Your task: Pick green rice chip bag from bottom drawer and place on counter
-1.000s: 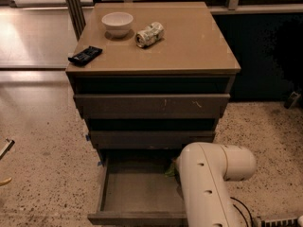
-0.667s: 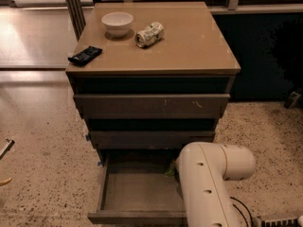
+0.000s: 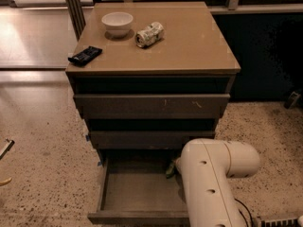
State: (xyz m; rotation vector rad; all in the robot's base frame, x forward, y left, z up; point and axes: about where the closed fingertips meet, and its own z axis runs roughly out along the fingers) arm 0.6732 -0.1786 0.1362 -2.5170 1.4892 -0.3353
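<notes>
Green rice chip bag (image 3: 169,170) is showing only as a green sliver at the far right of the open bottom drawer (image 3: 137,215), just beside the white arm (image 3: 208,183). The arm is covering the drawer's right side and hiding the gripper, probably down by the bag; released or clenched, cannot tell. Step in hand looks like the reach and grasp. Next is calling for a firm hold, lifting clear, then setting down on the counter (image 3: 189,46), right of the bowl (image 3: 117,22), crushed can (image 3: 149,34) and black packet (image 3: 85,55).
</notes>
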